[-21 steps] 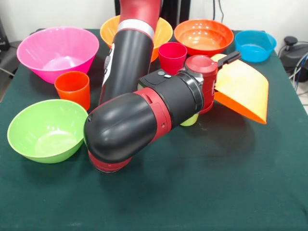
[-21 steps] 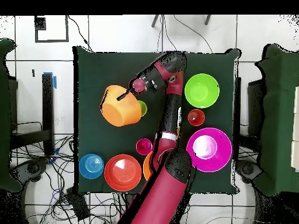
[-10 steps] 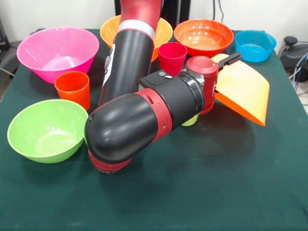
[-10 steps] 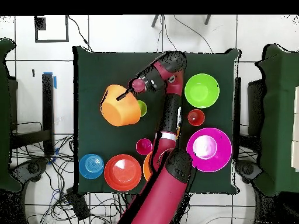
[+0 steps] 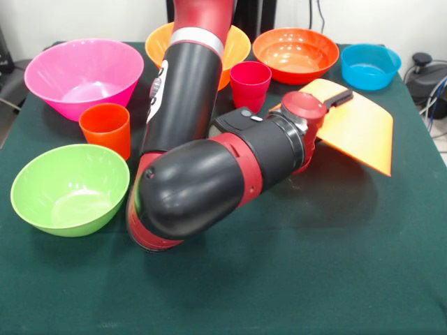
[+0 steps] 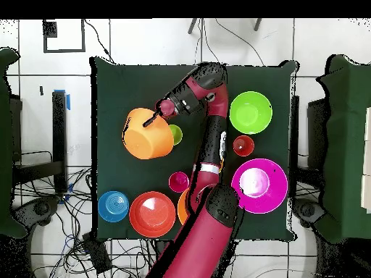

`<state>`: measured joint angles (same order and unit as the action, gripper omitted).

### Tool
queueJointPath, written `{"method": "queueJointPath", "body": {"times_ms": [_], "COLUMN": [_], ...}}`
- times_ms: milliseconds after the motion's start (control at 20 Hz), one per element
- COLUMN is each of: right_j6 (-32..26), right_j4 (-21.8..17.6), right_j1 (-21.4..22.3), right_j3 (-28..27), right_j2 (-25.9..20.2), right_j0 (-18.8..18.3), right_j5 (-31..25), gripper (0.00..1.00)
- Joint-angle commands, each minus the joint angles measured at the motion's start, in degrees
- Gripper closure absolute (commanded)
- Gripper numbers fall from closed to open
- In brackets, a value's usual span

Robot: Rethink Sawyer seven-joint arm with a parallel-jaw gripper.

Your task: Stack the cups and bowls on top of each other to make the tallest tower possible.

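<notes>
A red and black robot arm (image 5: 209,174) bends low over a dark green table (image 5: 314,265). Its gripper (image 5: 340,97) pinches the rim of a large flared orange bowl (image 5: 356,129), holding it tipped on its side above the cloth on the front view's right. From overhead, the same bowl (image 6: 147,134) sits at the left of the table with the gripper (image 6: 151,119) at its upper edge.

Just beside that bowl, a lime green cup (image 6: 174,134) shows in the overhead view; the arm hides it from the front.

No tower stands. The other pieces lie singly:
- a large pink bowl (image 5: 82,75) at the front view's left, with a red-orange cup (image 5: 105,128) just in front of it;
- a round lime green bowl (image 5: 68,188) nearer the camera on the same side;
- a second orange bowl (image 5: 237,45), partly behind the arm;
- a magenta-red cup (image 5: 250,82) near the middle;
- a round red-orange bowl (image 5: 295,53) beside a small blue bowl (image 5: 370,65) at the far right.
</notes>
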<state>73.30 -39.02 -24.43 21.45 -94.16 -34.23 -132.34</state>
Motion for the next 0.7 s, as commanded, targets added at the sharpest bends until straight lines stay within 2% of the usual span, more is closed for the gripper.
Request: {"method": "queueJointPath", "body": {"times_ms": [50,250,700], "right_j6": [-23.89,-25.80,-24.29], "right_j4": [-14.12,-18.44,-20.84], "right_j1": [2.89,3.48,4.31], "right_j3": [-7.56,-8.11,-7.77], "right_j2": [2.03,0.09,-1.68], "right_j0": [-0.04,-0.48,-1.00], "right_j5": [-0.10,0.45,1.98], "gripper": [0.00,0.00,0.00]}}
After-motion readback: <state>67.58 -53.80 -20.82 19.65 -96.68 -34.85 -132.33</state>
